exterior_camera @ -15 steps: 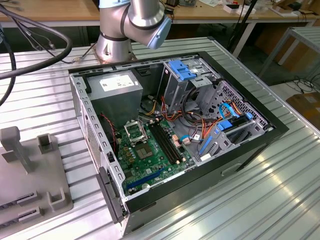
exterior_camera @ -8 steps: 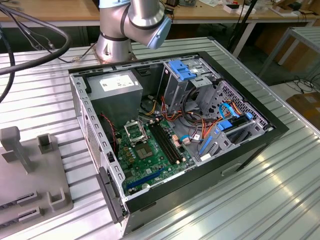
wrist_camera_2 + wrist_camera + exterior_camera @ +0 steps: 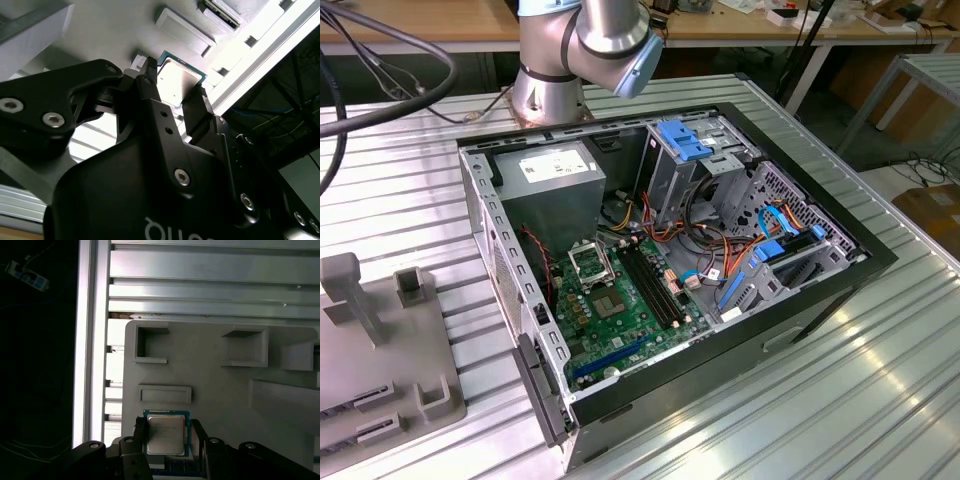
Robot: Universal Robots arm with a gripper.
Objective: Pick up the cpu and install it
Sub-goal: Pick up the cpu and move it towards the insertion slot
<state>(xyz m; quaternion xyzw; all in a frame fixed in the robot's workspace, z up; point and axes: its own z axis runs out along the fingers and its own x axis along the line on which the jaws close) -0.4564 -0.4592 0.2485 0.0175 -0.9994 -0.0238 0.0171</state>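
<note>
We count one cpu (image 3: 166, 434), one gripper (image 3: 169, 428), one grey fixture tray (image 3: 215, 390), one robot arm (image 3: 588, 42), and one open computer case (image 3: 798, 305) holding one green motherboard (image 3: 625, 325), one silver-grey socket (image 3: 588, 262) and one power supply (image 3: 555, 178).

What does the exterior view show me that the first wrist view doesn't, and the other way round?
Exterior view: the arm, the open computer case, its green motherboard and the silver-grey socket. First wrist view: the cpu with the gripper at it, over the grey holder. Both: the grey holder and the ribbed metal table.
</note>
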